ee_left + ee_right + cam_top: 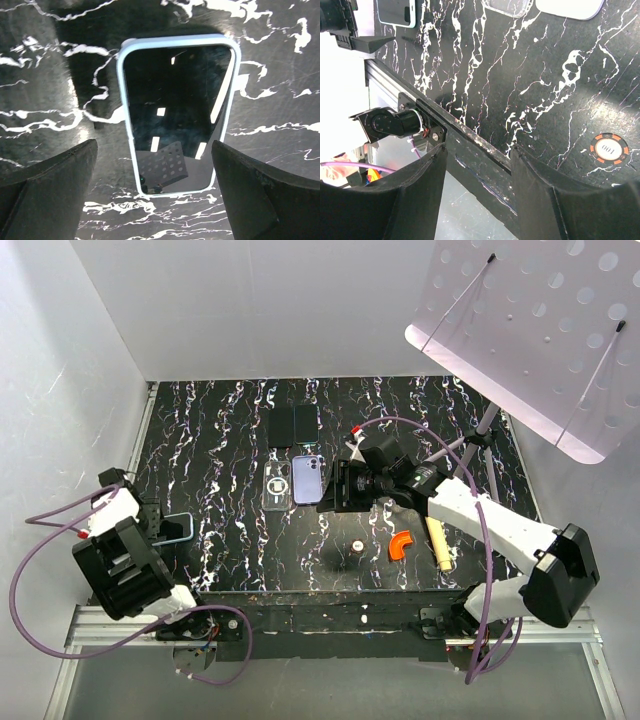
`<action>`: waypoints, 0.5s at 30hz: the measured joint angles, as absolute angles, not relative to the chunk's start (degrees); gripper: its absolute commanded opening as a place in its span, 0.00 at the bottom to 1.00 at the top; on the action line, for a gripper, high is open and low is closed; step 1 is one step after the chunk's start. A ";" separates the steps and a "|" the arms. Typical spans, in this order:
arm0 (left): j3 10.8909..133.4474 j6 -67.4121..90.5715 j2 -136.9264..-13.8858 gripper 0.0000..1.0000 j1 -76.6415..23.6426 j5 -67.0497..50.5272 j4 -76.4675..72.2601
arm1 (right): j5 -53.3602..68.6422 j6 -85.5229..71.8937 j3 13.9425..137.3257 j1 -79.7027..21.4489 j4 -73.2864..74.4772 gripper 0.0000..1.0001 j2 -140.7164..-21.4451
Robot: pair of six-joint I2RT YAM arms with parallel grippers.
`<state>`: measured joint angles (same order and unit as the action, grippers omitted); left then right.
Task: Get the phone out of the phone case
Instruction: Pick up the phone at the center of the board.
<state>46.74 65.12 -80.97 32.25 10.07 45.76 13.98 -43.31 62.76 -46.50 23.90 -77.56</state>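
removal not yet begun: phone point(177, 110) sits inside its pale case point(122, 100) at the near left, left gripper point(154, 150) spread wide over it, right gripper point(479, 155) parted, empty.

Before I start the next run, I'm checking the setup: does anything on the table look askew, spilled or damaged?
Nothing stands out. The cased phone lies flat, screen up, with no crack visible, under the open left pincer. The poker chip and orange piece look intact.
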 measured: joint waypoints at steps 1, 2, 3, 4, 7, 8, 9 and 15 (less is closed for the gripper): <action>46.74 65.01 -81.34 0.98 32.25 10.02 44.77 | 14.00 -43.33 62.76 -46.52 23.90 0.60 -77.49; 46.74 64.95 -81.67 0.98 32.27 9.91 43.94 | 13.98 -43.35 62.72 -46.50 23.88 0.60 -77.38; 46.74 64.84 -81.91 0.98 32.29 9.69 43.07 | 14.00 -43.40 62.54 -46.52 23.88 0.60 -77.21; 46.74 64.73 -82.13 0.98 32.29 9.43 42.22 | 14.00 -43.48 62.28 -46.50 23.88 0.60 -76.95; 46.87 64.49 -83.18 0.98 32.29 8.27 40.27 | 14.04 -43.81 61.45 -46.50 23.79 0.60 -76.31; 47.18 64.42 -84.09 0.98 32.29 7.86 40.05 | 14.04 -44.01 61.12 -46.50 23.59 0.60 -76.12; 47.70 64.34 -85.30 0.98 32.29 7.51 39.94 | 14.06 -44.23 60.77 -46.50 23.44 0.60 -75.94; 51.59 63.92 -89.67 0.98 32.32 6.42 40.99 | 14.06 -45.04 59.00 -46.50 22.50 0.60 -75.24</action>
<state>51.59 63.92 -89.67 32.32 6.42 40.99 14.06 -45.04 59.00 -46.50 22.50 -75.24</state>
